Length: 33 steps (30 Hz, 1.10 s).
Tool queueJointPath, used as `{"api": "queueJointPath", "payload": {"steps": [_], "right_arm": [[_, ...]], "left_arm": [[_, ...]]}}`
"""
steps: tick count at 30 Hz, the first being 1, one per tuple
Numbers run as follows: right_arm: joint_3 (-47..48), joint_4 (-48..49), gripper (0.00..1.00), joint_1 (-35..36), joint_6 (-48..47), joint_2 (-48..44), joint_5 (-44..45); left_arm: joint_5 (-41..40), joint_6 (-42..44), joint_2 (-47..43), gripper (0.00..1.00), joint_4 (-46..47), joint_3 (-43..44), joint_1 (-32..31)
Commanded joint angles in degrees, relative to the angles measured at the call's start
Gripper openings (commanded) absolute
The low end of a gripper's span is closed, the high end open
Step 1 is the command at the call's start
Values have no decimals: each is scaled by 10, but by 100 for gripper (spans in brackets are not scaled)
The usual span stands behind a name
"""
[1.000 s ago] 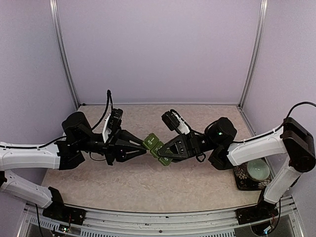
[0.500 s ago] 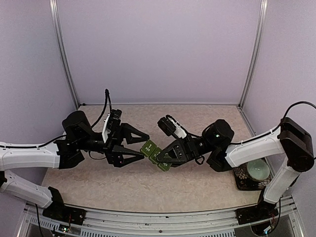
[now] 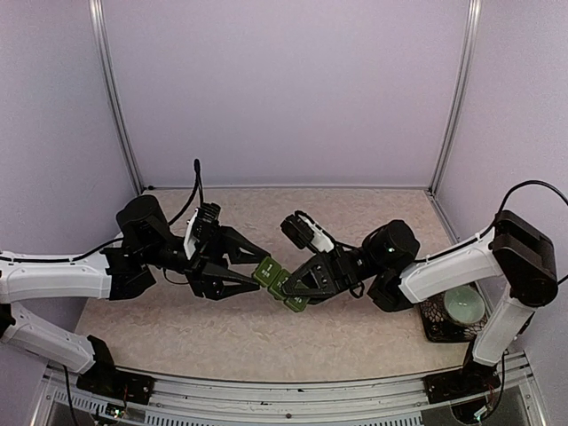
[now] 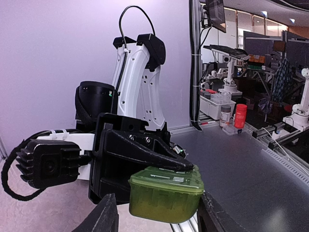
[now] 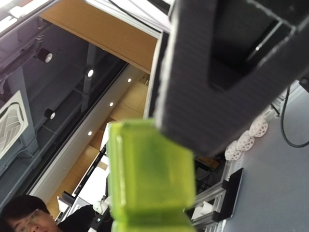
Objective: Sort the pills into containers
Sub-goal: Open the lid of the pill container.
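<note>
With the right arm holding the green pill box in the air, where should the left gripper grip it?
Take the free end compartment of the pill-box strip, coming in from the left along its length, fingers on its flat side walls. The right gripper clamps the other end, leaving that end free.

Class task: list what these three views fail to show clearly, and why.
Pills: none visible; the pill-box strip has lids down, every view.
Left pincer touching the strip or not: too small from above, fingers cut off by the left wrist view's bottom edge.
Pale green bowl: partly behind the right arm, inside too small to read, top view.
</note>
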Motion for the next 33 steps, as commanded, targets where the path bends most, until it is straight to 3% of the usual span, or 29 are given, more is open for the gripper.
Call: {"api": "queueJointPath", "payload": {"steps": [1,3,11,17,18,24,27,33], "right_arm": [[3,24,0,7,25,17,-6],[4,23,0,7,26,19,-6],[6,25,0,7,32,23,-1],[6,4,0,7,20,19,-4],[6,-1,0,7,16,19,-4],[7,-6,0,7,12,15,-6],[10,-29,0,7,-2,12,-10],[17,-86,0,7,-40,2,-17]], "left_arm": [[13,22,-1,53,10,31,-7],[13,24,-1,53,7,33,-7],[-9,25,2,34,2,36,-16],[-39,2,1,27,9,33,-19],[-46,-4,0,29,12,31,-19],[-72,-21,-21,79,34,2,-25],[-90,-23,-34,87,21,-4,-24],[-132,-18,-46,87,-34,6,-23]]}}
